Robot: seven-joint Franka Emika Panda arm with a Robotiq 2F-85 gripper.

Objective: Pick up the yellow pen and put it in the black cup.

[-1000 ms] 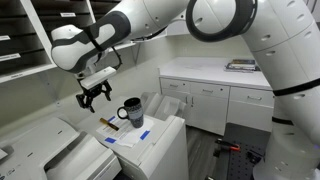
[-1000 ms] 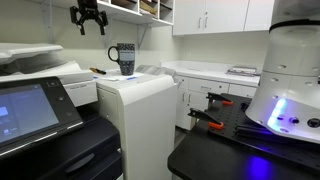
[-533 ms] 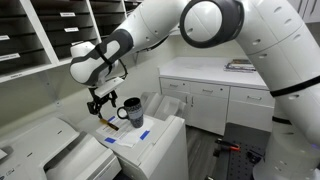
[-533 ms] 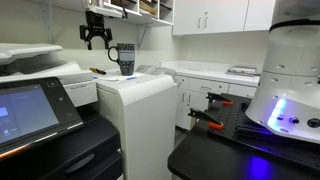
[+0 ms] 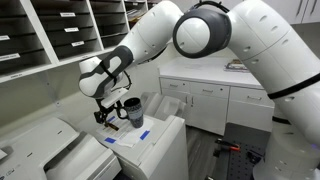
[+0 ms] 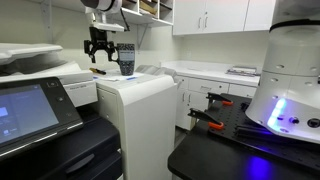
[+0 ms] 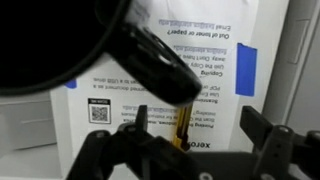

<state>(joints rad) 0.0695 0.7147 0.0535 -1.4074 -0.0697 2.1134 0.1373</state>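
Blurred, edge-cropped black cup (image 7: 60, 40)

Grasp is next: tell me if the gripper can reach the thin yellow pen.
Likely yes: the open gripper hangs directly over the thin yellow pen, nothing between; the glossy black ceramic mug stands close beside.

The yellow pen (image 7: 184, 125) is a skinny yellow-orange stick lying flat on a white printed sheet (image 7: 215, 60), just beside the black cup (image 5: 132, 110). Cup's glossy black and standing upright with its loop handle sticking out sideways. In the wrist view it's just a big dark blur.
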